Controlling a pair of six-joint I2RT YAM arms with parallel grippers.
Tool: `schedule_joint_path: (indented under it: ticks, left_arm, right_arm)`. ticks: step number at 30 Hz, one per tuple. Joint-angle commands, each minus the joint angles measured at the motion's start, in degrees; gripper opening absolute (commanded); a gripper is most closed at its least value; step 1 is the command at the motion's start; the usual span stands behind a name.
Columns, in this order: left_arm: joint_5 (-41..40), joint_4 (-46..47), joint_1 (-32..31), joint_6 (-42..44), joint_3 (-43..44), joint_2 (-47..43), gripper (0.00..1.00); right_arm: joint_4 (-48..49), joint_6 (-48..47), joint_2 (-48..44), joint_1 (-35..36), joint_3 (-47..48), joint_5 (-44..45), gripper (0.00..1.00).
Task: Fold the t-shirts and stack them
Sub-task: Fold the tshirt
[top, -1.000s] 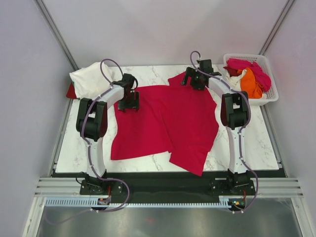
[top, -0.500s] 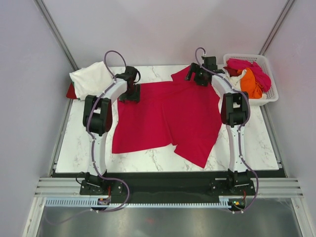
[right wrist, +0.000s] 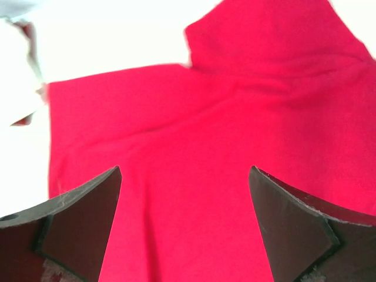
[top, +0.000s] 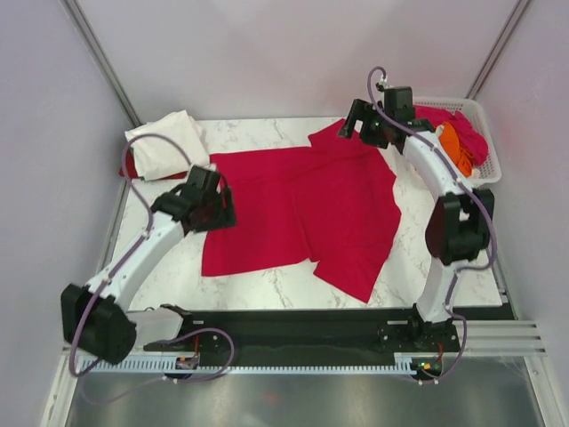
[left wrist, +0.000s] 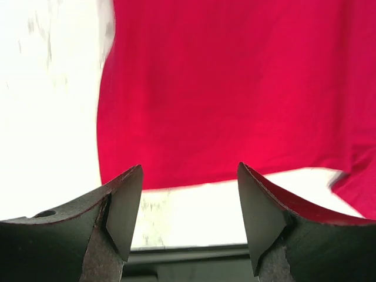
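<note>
Marbled white bench (top: 267, 289) fills the walled cell. A large crimson-red cloth t-shirt (top: 293, 205) lies spread across its middle, mostly flat, with one sleeve poking toward the far edge and a lower flap angling toward the near right. A line runs down the middle of the shirt; I cannot tell whether it is a fold or only a crease. A folded cream-white cloth t-shirt (top: 164, 142) sits at the far left corner, near but apart from the red one. At the far right, a white plastic lattice basket (top: 489, 173) holds a pink shirt (top: 477, 142) and an orange shirt (top: 458, 158).

The left gripper (top: 213, 209) hovers over the red shirt's left side. Its jaws are released and empty, and its wrist camera shows the cloth's edge and bare bench between them. The right gripper (top: 357, 124) hangs above the far sleeve area, jaws likewise spread with nothing held.

The step appears to be taking hold for a fold. To do it well, each arm should come down right at the cloth's border, so one finger slides under the edge rather than bunching fabric from above. The two pinch points should sit on the same side of the shirt, so the lifted edge comes up straight. The lift should be low, and the carry across slow, keeping the edge taut between the arms. The lower flap may drag or twist if it is pulled too fast.
</note>
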Motion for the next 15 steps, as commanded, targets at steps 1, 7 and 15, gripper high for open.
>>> schedule_joint_path:
  ticks: [1, 7, 15]
  left_arm:
    - [2.7, -1.0, 0.6, -13.4, -11.6, -5.3, 0.72]
    - [2.5, -1.0, 3.7, -15.8, -22.1, -10.0, 0.72]
    - [2.5, -1.0, 5.6, -15.8, -25.1, -9.1, 0.72]
  right_arm:
    - [2.3, 3.3, -12.3, 2.9, -12.6, 4.6, 0.98]
    - [10.5, 9.3, -35.1, 5.0, -41.0, 2.5, 0.98]
    - [6.2, 5.9, -44.5, 5.4, -49.6, 3.7, 0.98]
